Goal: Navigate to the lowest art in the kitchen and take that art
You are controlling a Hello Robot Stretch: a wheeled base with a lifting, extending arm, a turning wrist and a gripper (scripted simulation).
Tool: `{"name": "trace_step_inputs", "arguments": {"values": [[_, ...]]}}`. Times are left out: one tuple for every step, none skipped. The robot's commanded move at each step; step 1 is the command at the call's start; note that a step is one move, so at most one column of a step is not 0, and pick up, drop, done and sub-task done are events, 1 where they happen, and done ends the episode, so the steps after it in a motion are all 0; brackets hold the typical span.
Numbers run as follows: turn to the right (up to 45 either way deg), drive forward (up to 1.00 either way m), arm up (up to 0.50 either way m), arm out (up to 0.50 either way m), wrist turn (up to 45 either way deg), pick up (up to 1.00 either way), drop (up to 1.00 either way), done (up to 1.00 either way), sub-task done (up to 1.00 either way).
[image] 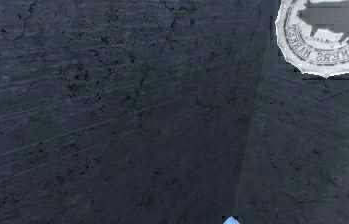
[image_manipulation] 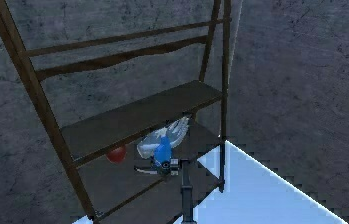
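Observation:
A round pale plaque with a dark pig figure hangs on the dark wall at the forward view's top right. In the arm side view the arm rises from the bottom edge to a wooden shelf unit. The gripper sits at the lower shelf level. A whitish object with a blue part lies on that shelf right at the gripper, and a small red round thing lies to its left. I cannot tell whether the gripper holds anything.
The dark cracked wall stands very close ahead. A sliver of pale blue floor shows at the bottom. Beside the shelf unit, pale blue floor spreads to the arm side view's right, bounded by dark walls.

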Motion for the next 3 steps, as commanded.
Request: {"name": "trace_step_inputs", "arguments": {"values": [[0.0,0.00,0.00,0.00,0.0,1.00,0.00,0.00,0.00],[0.0,0.00,0.10,0.00,0.0,0.00,0.00,0.00,0.00],[0.0,0.00,0.00,0.00,0.0,0.00,0.00,1.00,0.00]]}}
